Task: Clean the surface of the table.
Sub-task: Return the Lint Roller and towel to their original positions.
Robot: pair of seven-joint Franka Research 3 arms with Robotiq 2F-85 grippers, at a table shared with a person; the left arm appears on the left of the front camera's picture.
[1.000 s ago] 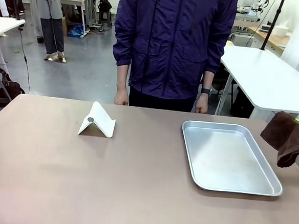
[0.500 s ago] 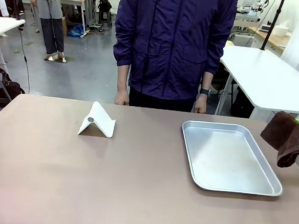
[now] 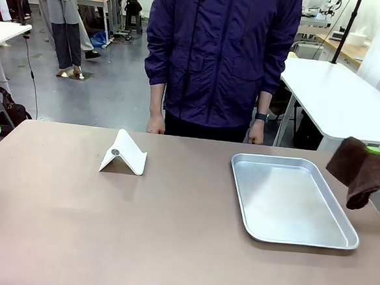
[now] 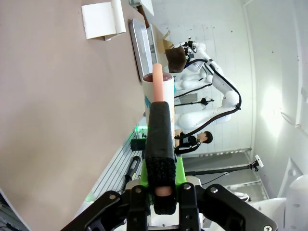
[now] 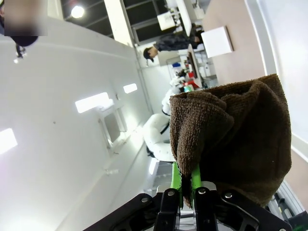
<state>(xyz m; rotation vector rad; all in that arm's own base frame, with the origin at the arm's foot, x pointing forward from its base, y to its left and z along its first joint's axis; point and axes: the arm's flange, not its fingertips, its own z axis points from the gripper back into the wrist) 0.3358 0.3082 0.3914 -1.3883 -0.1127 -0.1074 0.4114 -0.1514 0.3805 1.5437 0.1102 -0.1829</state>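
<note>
The large greyish-brown rectangular bench (image 3: 170, 245) spreads across the front view from the near edge to the far one, where a person in a dark purple zip jacket (image 3: 222, 53) stands with both hands hanging just above the far edge. On the bench top, right of centre, lies a silver rectangular metal tray (image 3: 290, 198). A white folded stand (image 3: 124, 154) sits left of centre, toward the far side and well apart from the tray.

At the bench's right edge, level with the tray's far right corner, the right tool (image 3: 379, 154) is clamped on a dark brown terry cloth (image 3: 356, 170). The cloth hangs in the air, clear of the bench top and just beside the tray's right rim without touching it. The bench lies below and to the left of this tool. In the right wrist view the green pads (image 5: 176, 180) pinch a fold of the cloth (image 5: 231, 139), which bulges to one side of the fingers.

At the far left edge of the bench, the left wrist view shows the left tool (image 4: 160, 113) closed on a pale pink stick (image 4: 158, 82) leading up to a white cylinder with a dark rim (image 4: 166, 89). What that item is cannot be told. The bench (image 4: 57, 120) runs alongside this tool, apart from it. A white-topped table (image 3: 340, 94) stands behind the bench on the right.
</note>
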